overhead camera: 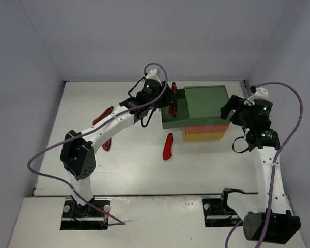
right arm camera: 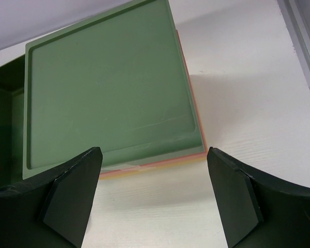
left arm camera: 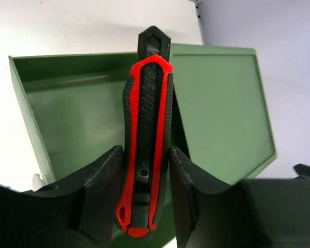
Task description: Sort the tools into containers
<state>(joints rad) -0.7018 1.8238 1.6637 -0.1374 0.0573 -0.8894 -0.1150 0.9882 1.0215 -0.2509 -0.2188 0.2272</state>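
At the near edge of the table [overhead camera: 144, 175] both arm bases sit bolted. A wide stretch of white surface runs from them to the first tools. A loose utility knife [overhead camera: 168, 146] lies just in front of the stacked unit [overhead camera: 205, 130], near its front left corner but apart from it. Farther left, a small red-handled tool [overhead camera: 107, 144] shows partly under the left arm. Red-handled pliers [overhead camera: 102, 115] lie a little farther back, toward the left wall.

The unit stands right of centre, with a yellow layer at the bottom, red-orange above it and green on top. Its green drawer [left arm camera: 77, 124] is pulled out to the left and open upward, its thin walls making a sharp rim. The left gripper [left arm camera: 145, 155] hangs over that drawer, clenched on a red-and-black knife [left arm camera: 147, 98]. Both fingers press the knife's sides, and it is held over the open inside of the drawer.

The right gripper [right arm camera: 154, 155] hovers at the unit's right side, above one of its corners, jaws spread wide with nothing between them. White table lies open beside the unit there, out to the edge rail [right arm camera: 299, 51]. Behind the unit a narrow strip of table remains before the back wall.
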